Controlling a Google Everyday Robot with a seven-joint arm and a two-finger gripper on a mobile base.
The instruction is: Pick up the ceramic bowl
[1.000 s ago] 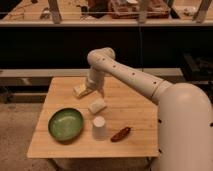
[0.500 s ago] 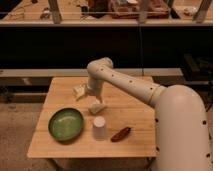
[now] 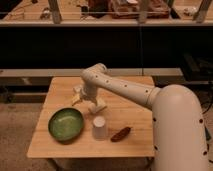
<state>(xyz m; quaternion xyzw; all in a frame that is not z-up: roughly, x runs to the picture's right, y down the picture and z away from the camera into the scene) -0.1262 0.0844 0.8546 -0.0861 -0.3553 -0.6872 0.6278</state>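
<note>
The ceramic bowl [image 3: 66, 124] is wide, shallow and glossy green inside. It sits on the wooden table [image 3: 135, 142] near the front left. My gripper [image 3: 96, 106] hangs over the table's middle, above and to the right of the bowl, apart from it and just behind the upturned white cup [image 3: 99, 127]. The white arm reaches to it from the right.
A reddish-brown object [image 3: 121, 134] lies right of the cup. A pale yellow object [image 3: 77, 95] lies behind the bowl, left of the gripper. A dark counter with shelves stands behind the table. The table's front edge is close to the bowl.
My arm has lowered and the gripper has moved toward the front of the table, closer to the cup and bowl. The objects on the table have not moved.
</note>
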